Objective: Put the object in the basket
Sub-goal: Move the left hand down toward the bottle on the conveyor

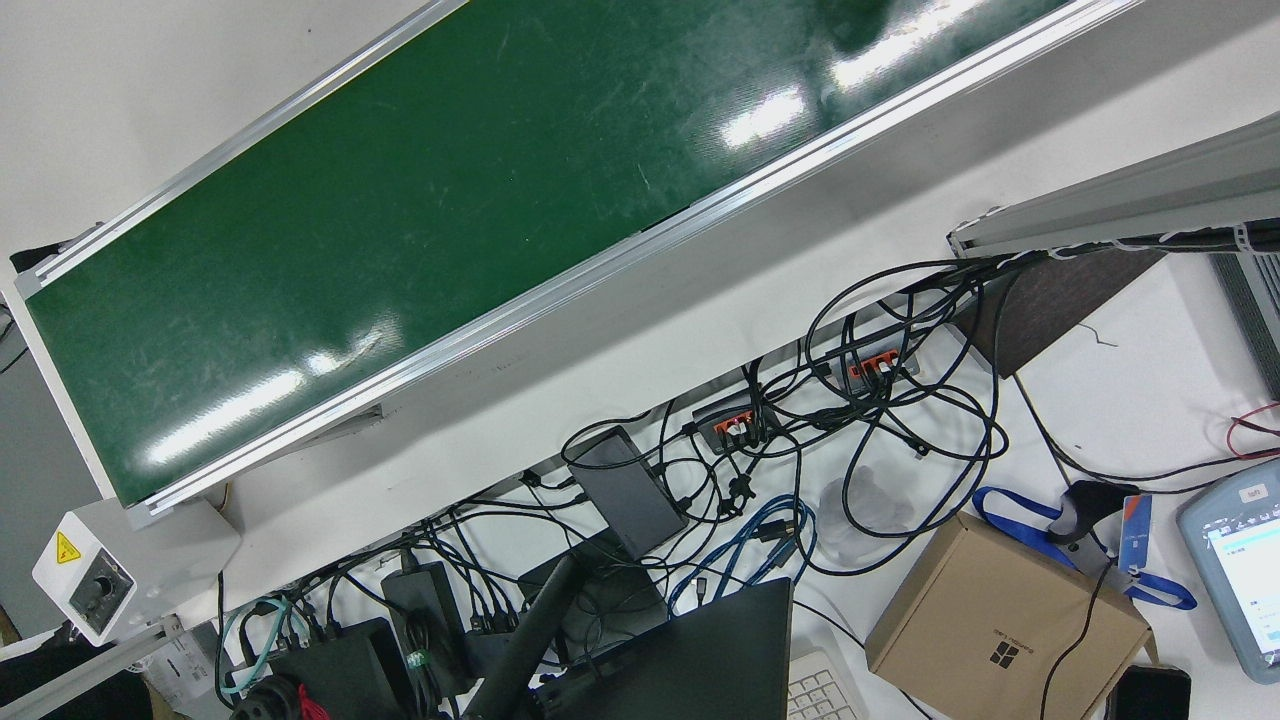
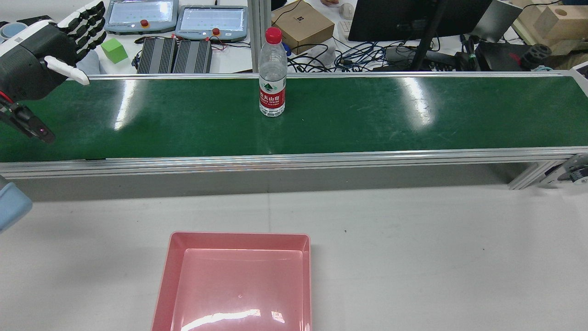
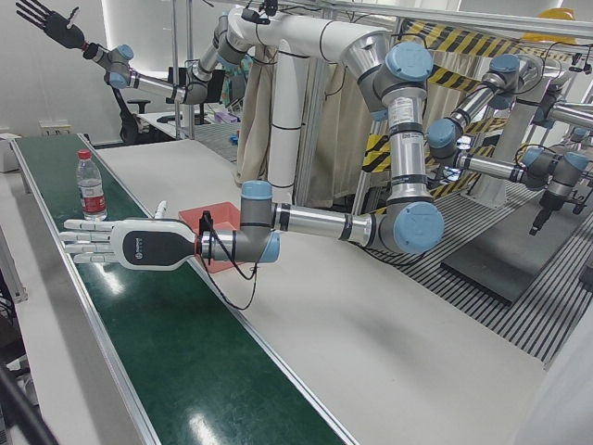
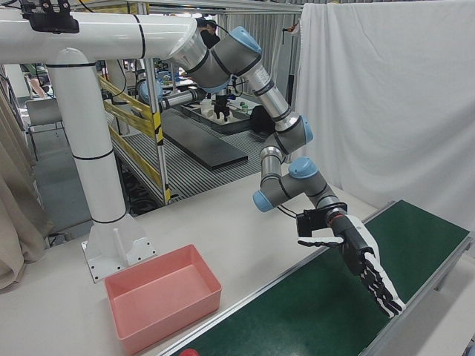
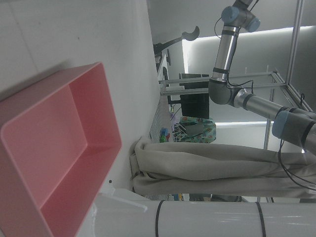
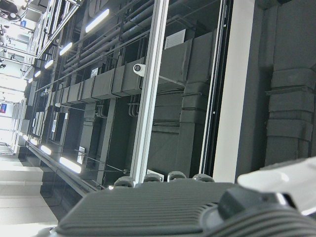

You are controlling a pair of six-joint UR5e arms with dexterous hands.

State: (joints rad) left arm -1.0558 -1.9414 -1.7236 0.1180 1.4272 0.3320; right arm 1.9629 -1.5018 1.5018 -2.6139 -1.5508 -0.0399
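My left hand (image 2: pixel 43 53) hangs flat above one end of the long green conveyor belt (image 2: pixel 367 115), palm turned sideways. Its black-and-white fingers (image 3: pixel 82 239) lie stretched out straight, side by side, with the thumb standing off on its own. It holds nothing and touches nothing. In the left-front view, the fingertips point across the belt, to one side of the task's thing, the clear plastic water bottle with the red cap and red label (image 2: pixel 272 78).

The bottle stands upright on the belt, about midway across the belt's width as the rear view shows it. It is well apart from my left hand, further along the belt towards the middle.

On my side of the belt, on the white table (image 2: pixel 413 253), sits the pink rectangular plastic basket (image 2: pixel 239 236). It stands clear of the belt's aluminium rail, roughly level with the bottle but a little to its left in the rear view. My left hand's camera looks straight at one corner of this basket. Behind it are a grey curtain (image 5: pixel 222 168) and the white pedestal (image 5: pixel 197 217).

My right hand (image 3: pixel 42 17) is raised high, away from the belt, on its outstretched arm. Its dark fingers are straight and side by side with nothing between them. Its own camera sees only the hand's dark back and the ceiling ducts (image 6: pixel 163 98) with strip lights.

Beyond the belt's far rail lie tangled black cables (image 2: pixel 321 57), a brown cardboard box (image 2: pixel 301 25) and two teach pendants (image 2: pixel 213 20).
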